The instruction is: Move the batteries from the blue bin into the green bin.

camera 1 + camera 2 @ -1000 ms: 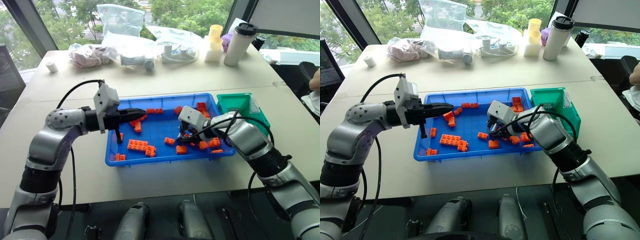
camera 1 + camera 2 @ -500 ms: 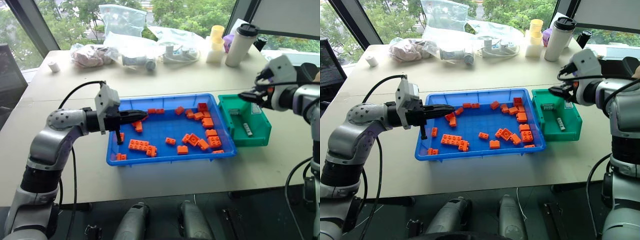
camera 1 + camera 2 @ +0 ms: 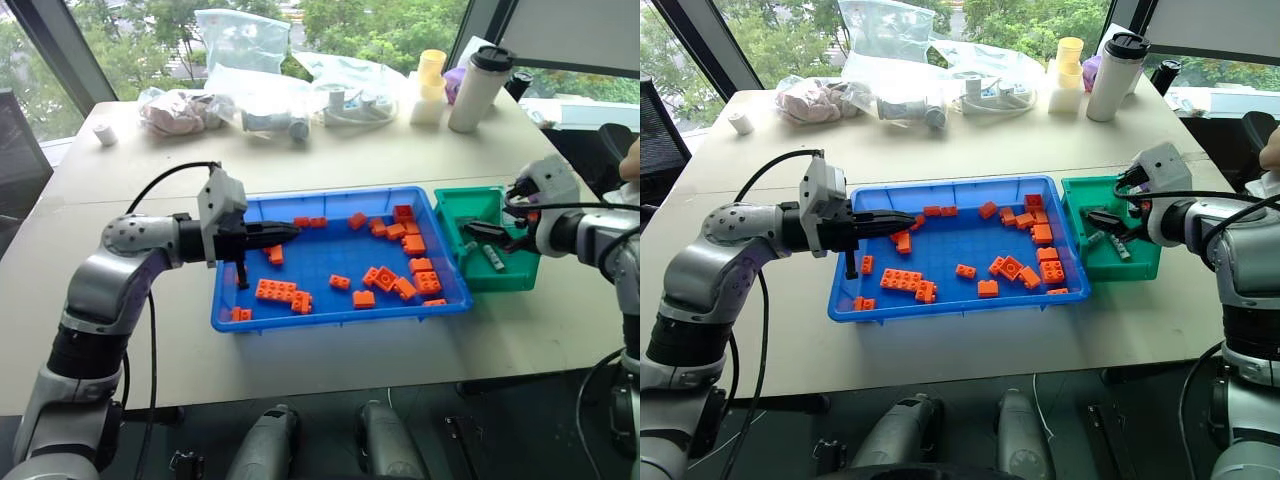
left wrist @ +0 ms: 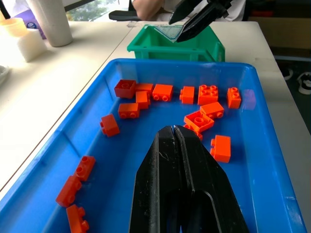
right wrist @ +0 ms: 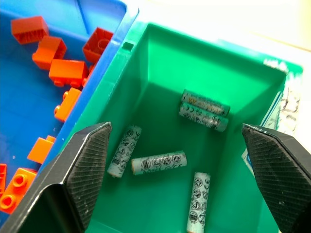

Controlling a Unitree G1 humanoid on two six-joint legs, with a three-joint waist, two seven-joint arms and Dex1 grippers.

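Note:
Several silver-grey batteries (image 5: 159, 162) lie on the floor of the green bin (image 5: 160, 63), which stands against the right end of the blue bin (image 3: 340, 320). My right gripper (image 5: 175, 127) hangs open just above the green bin, its fingers (image 5: 90, 160) spread wide with nothing between them; it shows over the bin (image 3: 482, 230) in the left eye view too. My left gripper (image 3: 290, 233) is shut and empty, pointing right over the left part of the blue bin. The blue bin holds scattered orange bricks (image 3: 283, 292).
Along the far side of the table stand a white tumbler with a black lid (image 3: 478, 90), stacked yellow cups (image 3: 430, 85), plastic bags (image 3: 240, 40) and a small white cup (image 3: 103, 132). A person's hand (image 3: 632, 160) shows at the right edge.
My right gripper swung from among the bricks in the blue bin over to the green bin, came down above it and opened wide. The left gripper stayed put.

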